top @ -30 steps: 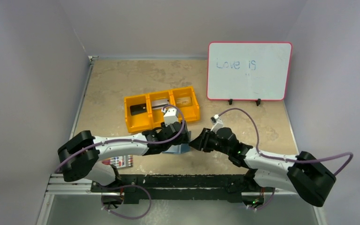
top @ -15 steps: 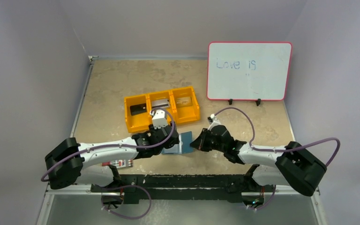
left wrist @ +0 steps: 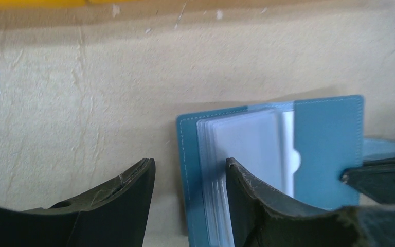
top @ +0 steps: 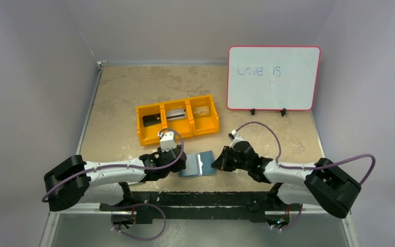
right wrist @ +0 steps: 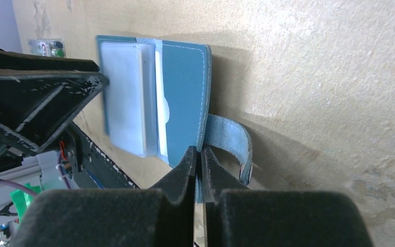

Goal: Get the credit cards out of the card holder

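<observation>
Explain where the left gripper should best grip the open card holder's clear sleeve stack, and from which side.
Probably the free left edge of the sleeve stack, coming from the left. The card holder lies open and flat, the right gripper pins its right cover beside the snap tab, and the open left gripper straddles that edge.

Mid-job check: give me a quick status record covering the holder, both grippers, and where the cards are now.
card holder: lying open between the grippers, clear sleeves showing, no card visible in them
left gripper: open, one finger either side of the holder's left edge
right gripper: shut on the holder's right cover edge, beside the snap tab
orange bin: three compartments, behind the holder
credit cards: one per bin compartment; black left, silver middle, tan right
whiteboard: upright, back right
</observation>
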Controlling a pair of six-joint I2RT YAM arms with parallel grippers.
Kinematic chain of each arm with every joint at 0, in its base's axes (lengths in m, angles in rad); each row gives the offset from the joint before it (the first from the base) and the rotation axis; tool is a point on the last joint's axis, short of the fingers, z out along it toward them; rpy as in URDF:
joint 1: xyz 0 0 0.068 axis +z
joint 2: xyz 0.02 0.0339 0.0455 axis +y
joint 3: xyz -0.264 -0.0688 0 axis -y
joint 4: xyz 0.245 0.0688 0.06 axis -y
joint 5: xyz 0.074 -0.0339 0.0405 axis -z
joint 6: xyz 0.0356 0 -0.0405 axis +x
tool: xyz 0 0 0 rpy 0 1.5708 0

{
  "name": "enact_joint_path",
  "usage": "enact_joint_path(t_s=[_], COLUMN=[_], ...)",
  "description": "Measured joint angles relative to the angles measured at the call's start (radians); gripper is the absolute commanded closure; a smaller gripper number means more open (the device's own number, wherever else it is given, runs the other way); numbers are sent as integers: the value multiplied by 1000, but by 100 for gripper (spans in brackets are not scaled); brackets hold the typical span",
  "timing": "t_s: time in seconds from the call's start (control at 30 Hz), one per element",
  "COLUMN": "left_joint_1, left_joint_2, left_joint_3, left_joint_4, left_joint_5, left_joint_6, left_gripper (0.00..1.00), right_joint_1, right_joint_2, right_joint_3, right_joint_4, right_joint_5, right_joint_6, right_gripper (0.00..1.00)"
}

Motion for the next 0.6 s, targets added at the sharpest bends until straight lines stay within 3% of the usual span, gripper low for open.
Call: enact_joint_path(t_s=[0.13,0.3,0.43,0.6], left_joint_1=[0,0,-2,-8], left_joint_2=[-6,1,33,45], left_joint_3=[-60,-83,-64,-52], left_joint_4=[39,125,133,120], left_joint_5=[25,46,41,27], left_joint_6=[-13,-19,-21,-24], left_gripper=[53,60,60,61], right_joint_1=[0,0,4,7], right_joint_2=[-8,7,-30,-73], right_joint_3=[3,44,109,257], right_joint_4=[-35,-97,-219,-441], right_joint_5=[19,67,156,281], right_joint_6=[3,16,24,29], right_gripper=[81,76,56,58])
